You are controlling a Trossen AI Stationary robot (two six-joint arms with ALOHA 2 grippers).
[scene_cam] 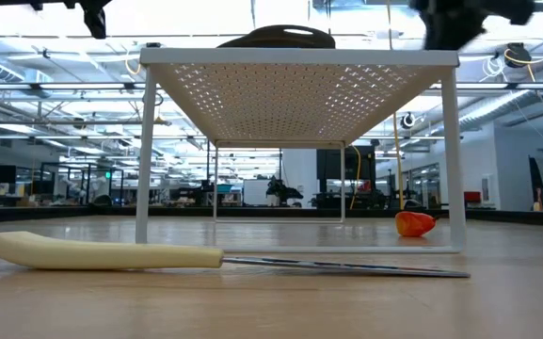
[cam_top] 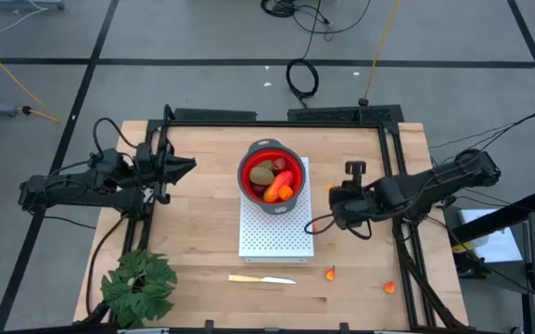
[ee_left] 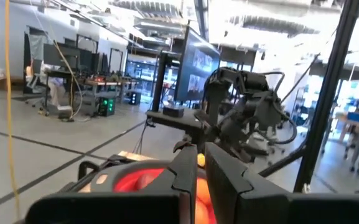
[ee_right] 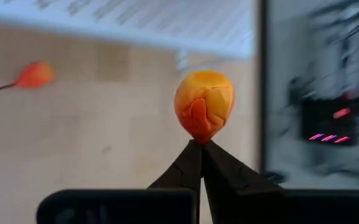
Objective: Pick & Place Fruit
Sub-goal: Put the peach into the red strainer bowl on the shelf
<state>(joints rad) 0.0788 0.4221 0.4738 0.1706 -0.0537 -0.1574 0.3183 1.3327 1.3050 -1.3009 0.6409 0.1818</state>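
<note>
My right end effector (ee_right: 201,146) is pinched on the tip of a small orange toy fruit (ee_right: 204,104) | red collapsible bowl (cam_top: 248,160), already holding fruit atop the white perforated rack (cam_top: 274,243), lies toward my left | left end effector (ee_left: 199,168) hovers near the bowl, fingers together | two orange bits (cam_top: 330,273) remain on the wooden counter (cam_top: 193,232) | no readable writing

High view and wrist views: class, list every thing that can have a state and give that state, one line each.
Bowl: upright on the rack, fruit inside.
Knife: lying flat on the table.
Right gripper: shut on an orange piece, beside the rack.
Left gripper: holding nothing, left of the bowl.
Two loose orange pieces: lying on the table.
</note>
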